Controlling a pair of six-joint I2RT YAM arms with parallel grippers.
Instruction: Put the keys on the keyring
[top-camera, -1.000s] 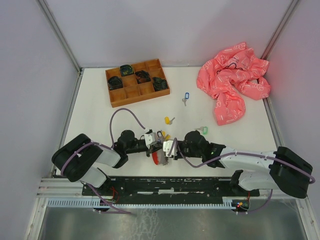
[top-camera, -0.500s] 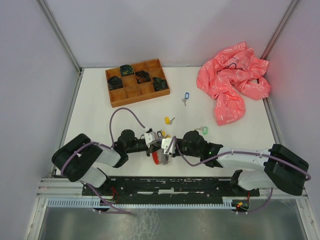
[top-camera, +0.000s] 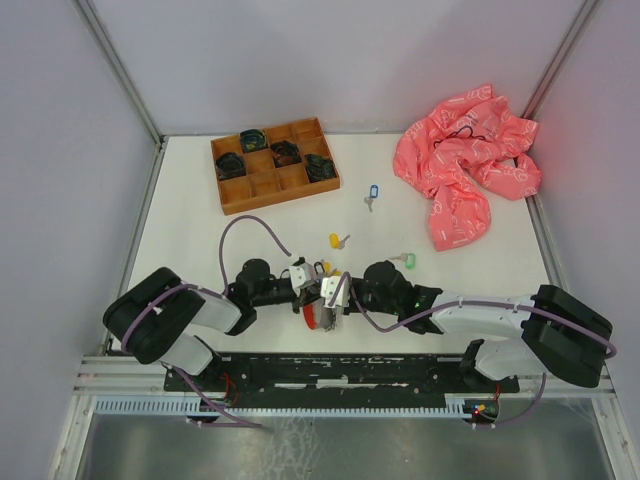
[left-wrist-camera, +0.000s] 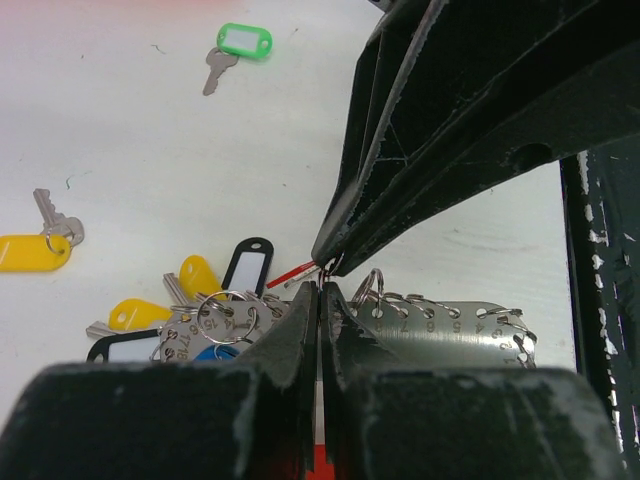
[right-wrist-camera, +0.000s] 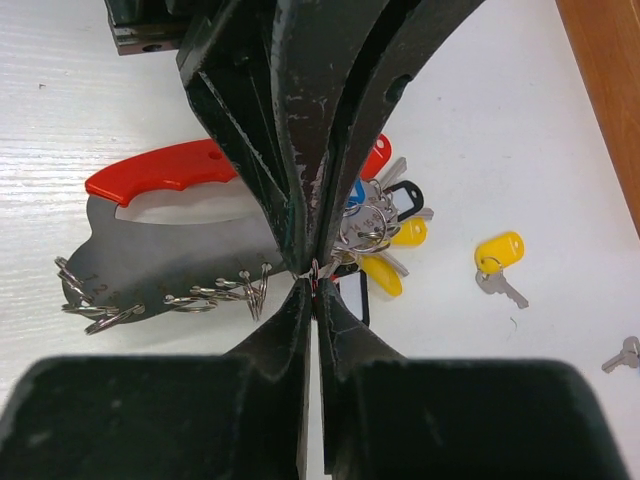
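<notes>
My left gripper (top-camera: 307, 285) and right gripper (top-camera: 326, 289) meet tip to tip near the table's front edge. Both are shut on the thin keyring (right-wrist-camera: 316, 271), which shows a red strand (left-wrist-camera: 292, 273) between the tips. In the left wrist view my left gripper (left-wrist-camera: 320, 290) pinches it from below and the right fingers (left-wrist-camera: 400, 190) come down from the upper right. A bunch of tagged keys (left-wrist-camera: 200, 310) hangs beside the tips and also shows in the right wrist view (right-wrist-camera: 375, 225). Loose keys lie apart: a blue-tagged one (top-camera: 372, 192), a yellow-tagged one (top-camera: 337, 240) and a green-tagged one (top-camera: 405, 261).
A metal plate with numbered holes and small rings (right-wrist-camera: 170, 250) and a red handle (right-wrist-camera: 165, 168) lies under the grippers. A wooden compartment tray (top-camera: 270, 165) stands at the back left. A crumpled pink cloth (top-camera: 465, 170) lies at the back right.
My right arm has shifted slightly left, bringing its gripper closer to the left one. The left arm and the loose keys have not moved.
</notes>
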